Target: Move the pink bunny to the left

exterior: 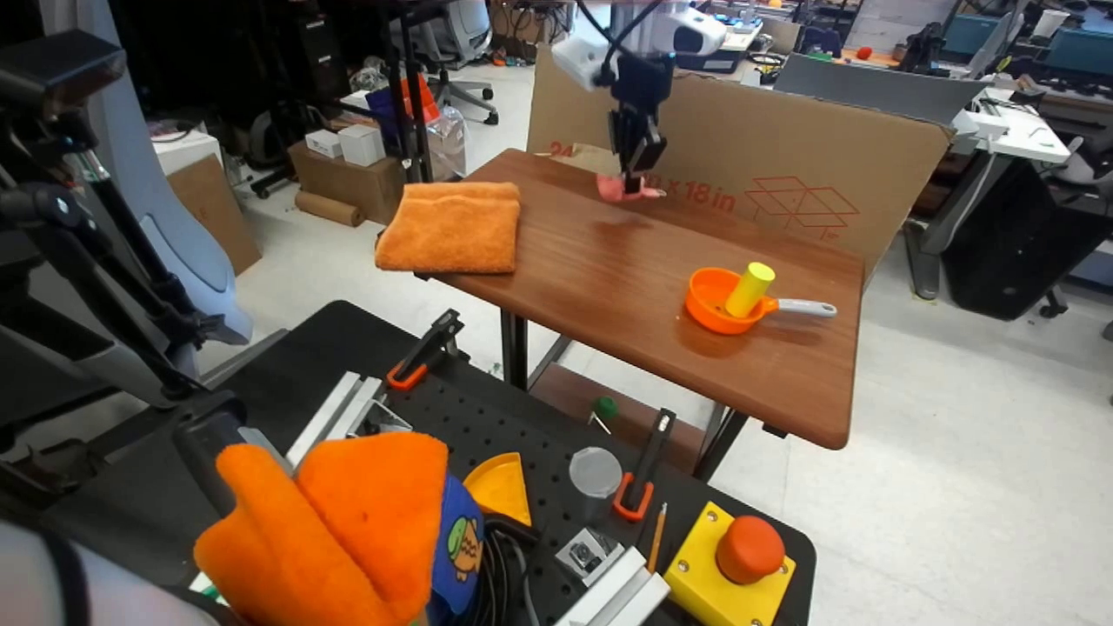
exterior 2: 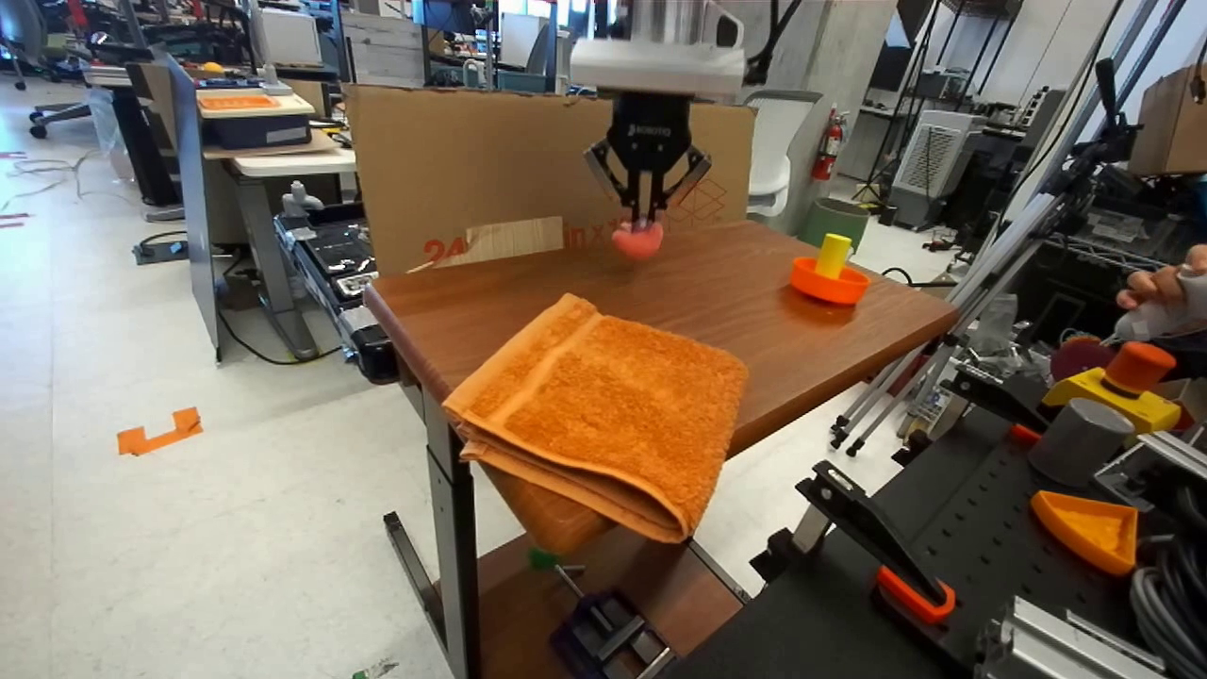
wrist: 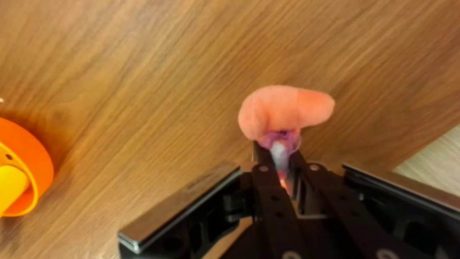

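The pink bunny is a small salmon-pink soft lump, held above the far part of the brown table. It shows in both exterior views, here as a rounded pink shape. In the wrist view the bunny sticks out past the fingertips, with purple and white parts between them. My gripper is shut on it. The gripper points down in both exterior views. The part of the bunny between the fingers is partly hidden.
An orange pan-like bowl with a yellow cylinder stands on the table. A folded orange cloth lies at another end, over the edge. A cardboard sheet stands along the table's far edge.
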Available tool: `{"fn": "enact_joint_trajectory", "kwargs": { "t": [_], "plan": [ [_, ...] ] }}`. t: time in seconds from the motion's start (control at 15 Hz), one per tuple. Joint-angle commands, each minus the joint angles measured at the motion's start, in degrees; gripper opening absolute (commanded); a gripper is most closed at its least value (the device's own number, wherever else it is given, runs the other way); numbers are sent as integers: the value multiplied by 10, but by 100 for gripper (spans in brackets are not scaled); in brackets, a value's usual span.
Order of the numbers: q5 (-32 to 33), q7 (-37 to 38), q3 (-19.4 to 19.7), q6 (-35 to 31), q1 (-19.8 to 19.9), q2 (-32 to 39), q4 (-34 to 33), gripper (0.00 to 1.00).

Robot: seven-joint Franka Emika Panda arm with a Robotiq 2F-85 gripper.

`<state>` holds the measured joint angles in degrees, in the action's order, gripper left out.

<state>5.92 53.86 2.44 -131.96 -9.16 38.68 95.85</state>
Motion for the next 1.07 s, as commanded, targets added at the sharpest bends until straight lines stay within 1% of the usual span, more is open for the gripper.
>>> {"fn": "enact_joint_trajectory", "kwargs": {
  "t": [0.0,0.07,0.13,0.2,0.27,0.33,0.4,0.53,0.6,0.67,0.8,0.87,1.0],
  "plan": [
    [24,31,43,14,-33,103,-101,48],
    [26,34,49,39,-39,111,-110,50],
    [23,29,45,66,-40,98,-109,55],
    [14,6,32,90,-37,63,-75,63],
    [9,-15,22,104,-33,43,-55,69],
    [3,-56,6,120,-25,-3,-6,76],
    [5,-87,1,116,-22,-44,40,81],
    [4,-157,-9,102,-9,-94,89,94],
    [2,-185,-10,67,-2,-124,119,98],
    [11,-130,6,102,-26,-45,34,82],
    [10,-163,2,92,-15,-97,80,96],
    [11,-171,1,90,-12,-112,93,99],
    [11,-175,0,85,-11,-119,106,99]
  ]
}}
